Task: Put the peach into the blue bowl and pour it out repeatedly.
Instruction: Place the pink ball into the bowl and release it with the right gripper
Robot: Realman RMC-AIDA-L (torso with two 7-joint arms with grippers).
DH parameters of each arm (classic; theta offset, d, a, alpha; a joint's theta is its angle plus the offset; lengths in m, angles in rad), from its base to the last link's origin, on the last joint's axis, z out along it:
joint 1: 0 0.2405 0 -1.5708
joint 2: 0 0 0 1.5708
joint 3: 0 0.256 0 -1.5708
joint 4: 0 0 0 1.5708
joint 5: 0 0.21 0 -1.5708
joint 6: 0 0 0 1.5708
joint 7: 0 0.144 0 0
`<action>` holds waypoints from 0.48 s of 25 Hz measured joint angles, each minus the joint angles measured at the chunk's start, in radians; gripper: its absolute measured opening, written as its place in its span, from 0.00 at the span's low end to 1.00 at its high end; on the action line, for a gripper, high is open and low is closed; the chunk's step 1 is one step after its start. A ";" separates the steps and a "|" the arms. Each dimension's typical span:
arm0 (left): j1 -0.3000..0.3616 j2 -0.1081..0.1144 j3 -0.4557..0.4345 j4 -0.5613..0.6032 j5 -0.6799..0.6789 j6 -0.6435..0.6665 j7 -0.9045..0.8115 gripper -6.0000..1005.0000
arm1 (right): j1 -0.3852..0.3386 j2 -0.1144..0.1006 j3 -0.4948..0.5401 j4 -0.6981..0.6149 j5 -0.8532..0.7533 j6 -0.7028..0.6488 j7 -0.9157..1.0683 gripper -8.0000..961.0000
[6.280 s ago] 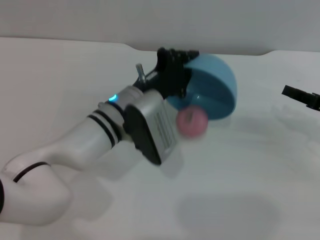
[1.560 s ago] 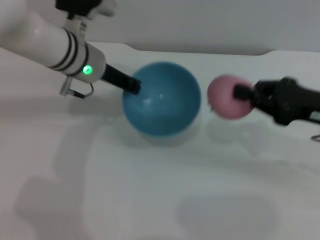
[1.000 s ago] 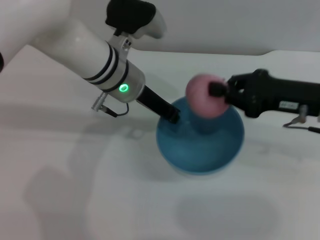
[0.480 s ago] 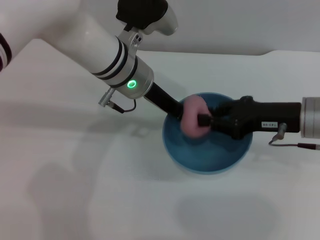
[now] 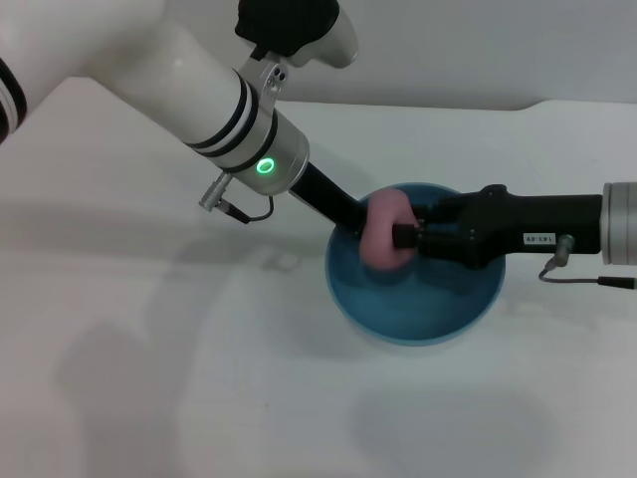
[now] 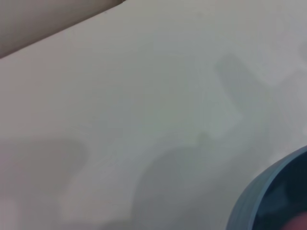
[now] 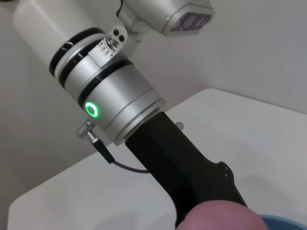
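Note:
The blue bowl (image 5: 428, 309) stands upright on the white table. My left gripper (image 5: 348, 221) reaches down from the upper left and is shut on the bowl's left rim. My right gripper (image 5: 403, 236) comes in from the right, shut on the pink peach (image 5: 378, 234), and holds it just inside the bowl near its left wall, close to the left gripper. The right wrist view shows the peach's top (image 7: 220, 218), the left arm's black gripper (image 7: 192, 177) and a sliver of the bowl (image 7: 283, 223). The left wrist view shows the bowl's rim (image 6: 261, 191).
The white table (image 5: 199, 398) stretches around the bowl, with its far edge and a grey wall (image 5: 478, 50) behind. A thin cable (image 5: 587, 281) hangs from the right arm's wrist.
My right gripper has carried the peach from above the bowl down into it. The bowl and left gripper shifted slightly right. Little has moved in the last half second.

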 joint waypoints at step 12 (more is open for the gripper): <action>-0.011 0.002 0.000 0.005 0.006 -0.021 -0.021 0.01 | -0.103 0.003 0.076 -0.110 -0.010 -0.119 0.018 0.42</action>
